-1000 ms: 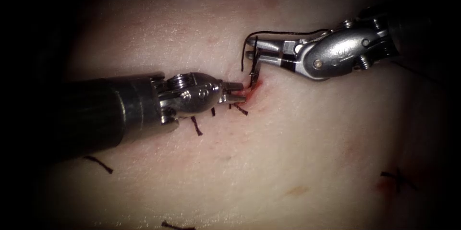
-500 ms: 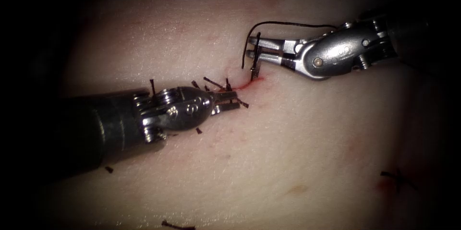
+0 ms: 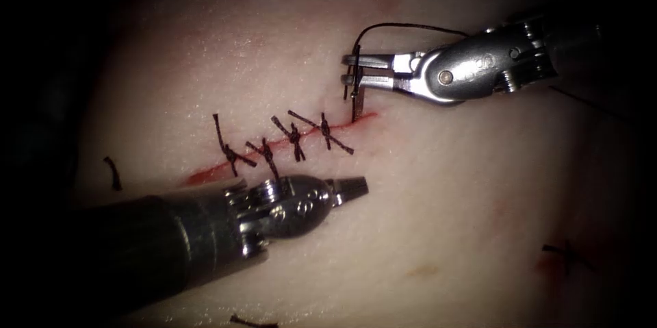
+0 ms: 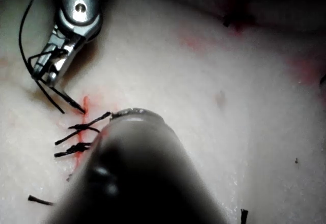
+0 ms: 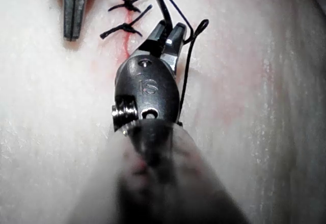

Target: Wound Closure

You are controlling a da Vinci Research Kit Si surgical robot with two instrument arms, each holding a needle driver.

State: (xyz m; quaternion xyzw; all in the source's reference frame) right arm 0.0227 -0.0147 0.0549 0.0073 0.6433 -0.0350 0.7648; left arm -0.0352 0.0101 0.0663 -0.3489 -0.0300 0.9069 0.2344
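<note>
right tool (image 5: 168, 34): jaws parted at needle (image 5: 162, 39) | thread (image 5: 189, 56): loops just beside the jaws, trails along tool body | cut (image 5: 125, 43): beside the tool, four knotted stitches (image 5: 126, 2) across it | left tool (image 5: 75, 10): beyond the stitches, jaws together

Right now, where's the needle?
Endoscope view: the needle is held by the right tool, point down at the cut's right end, beside the last knot.

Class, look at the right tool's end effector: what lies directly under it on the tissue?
Under the right end effector, jaws parted at the needle, lie the cut's right end and bare tissue. The needle's tip reaches that end; whether it has entered cannot be told.
</note>
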